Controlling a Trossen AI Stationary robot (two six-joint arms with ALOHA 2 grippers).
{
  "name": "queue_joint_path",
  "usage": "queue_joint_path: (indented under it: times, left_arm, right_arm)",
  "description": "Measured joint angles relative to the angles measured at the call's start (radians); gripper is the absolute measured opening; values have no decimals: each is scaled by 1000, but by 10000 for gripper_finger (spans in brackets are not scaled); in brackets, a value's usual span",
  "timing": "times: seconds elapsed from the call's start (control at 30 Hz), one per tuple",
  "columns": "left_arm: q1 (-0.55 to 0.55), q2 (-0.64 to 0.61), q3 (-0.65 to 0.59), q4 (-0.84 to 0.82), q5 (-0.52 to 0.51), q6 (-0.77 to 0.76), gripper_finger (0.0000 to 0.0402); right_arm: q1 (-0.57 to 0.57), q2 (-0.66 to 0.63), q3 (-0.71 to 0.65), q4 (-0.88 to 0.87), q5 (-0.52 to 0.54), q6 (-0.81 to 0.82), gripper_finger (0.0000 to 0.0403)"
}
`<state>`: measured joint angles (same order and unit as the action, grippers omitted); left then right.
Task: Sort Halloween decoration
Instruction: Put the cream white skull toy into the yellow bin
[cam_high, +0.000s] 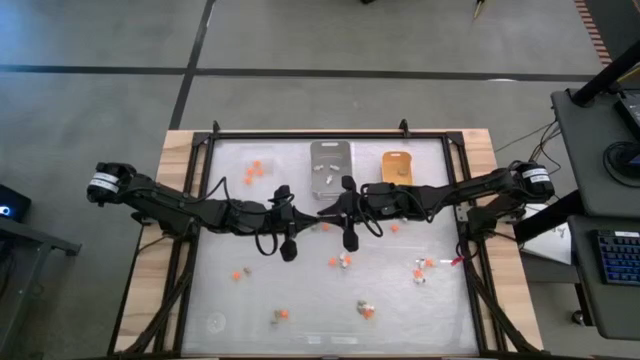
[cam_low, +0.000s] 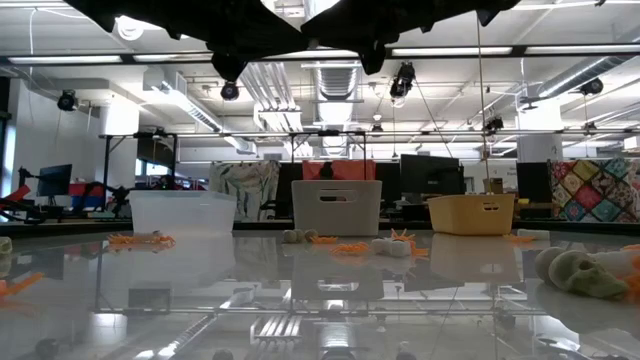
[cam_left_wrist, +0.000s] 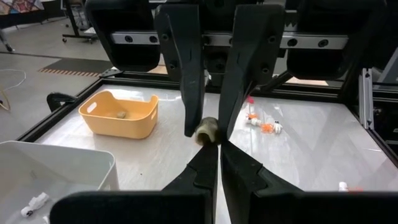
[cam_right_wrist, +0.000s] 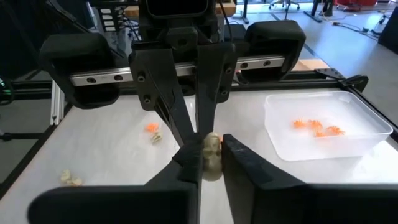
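Both grippers meet in the air over the table's middle. My right gripper (cam_high: 328, 213) (cam_right_wrist: 210, 155) is shut on a tan, skull-like trinket (cam_right_wrist: 211, 152) (cam_left_wrist: 206, 132). My left gripper (cam_high: 312, 214) (cam_left_wrist: 216, 149) points at it from the opposite side with its fingers shut, their tips right at the trinket. More trinkets, orange, white and tan, lie scattered on the table (cam_high: 340, 261) (cam_high: 420, 270) (cam_high: 365, 308). Orange ones lie in the clear tray (cam_high: 258, 165), white ones in the grey tray (cam_high: 331, 165), and a tan one in the orange-yellow tray (cam_high: 397, 165). My right gripper pinches the tan trinket by its two sides (cam_right_wrist: 219, 149) between its fingertips, coming level from the table's right. The trinket is lifted clear of the table. My left gripper has its shut fingertips (cam_left_wrist: 210, 152) at the trinket's near face; whether they touch it I cannot tell.
The three trays stand in a row along the table's far side; in the low view they are the clear one (cam_low: 183, 212), the grey one (cam_low: 336, 207) and the yellow one (cam_low: 471, 213). A pale skull (cam_low: 580, 272) lies near the low camera. A black frame borders the table (cam_high: 210, 250).
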<state>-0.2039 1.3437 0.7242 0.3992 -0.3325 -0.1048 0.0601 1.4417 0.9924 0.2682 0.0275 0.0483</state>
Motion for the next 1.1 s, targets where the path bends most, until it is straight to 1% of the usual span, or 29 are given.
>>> queue_joint_path:
  times: [0.1, 0.47, 0.57, 0.97, 1.1]
  left_arm:
    - [0, 0, 0, 1, 0, 7, 0]
    - [0, 0, 0, 3, 1, 0, 0]
    - [0, 0, 0, 2, 1, 0, 1]
    - [0, 0, 0, 3, 2, 3, 30]
    - [0, 0, 0, 3, 2, 4, 20]
  right_arm:
    - [0, -1, 0, 2, 0, 0, 23]
    - [0, -1, 0, 2, 1, 4, 20]
    - [0, -1, 0, 1, 1, 4, 12]
    - [-2, -1, 0, -2, -1, 4, 9]
    - [-2, -1, 0, -6, -2, 4, 8]
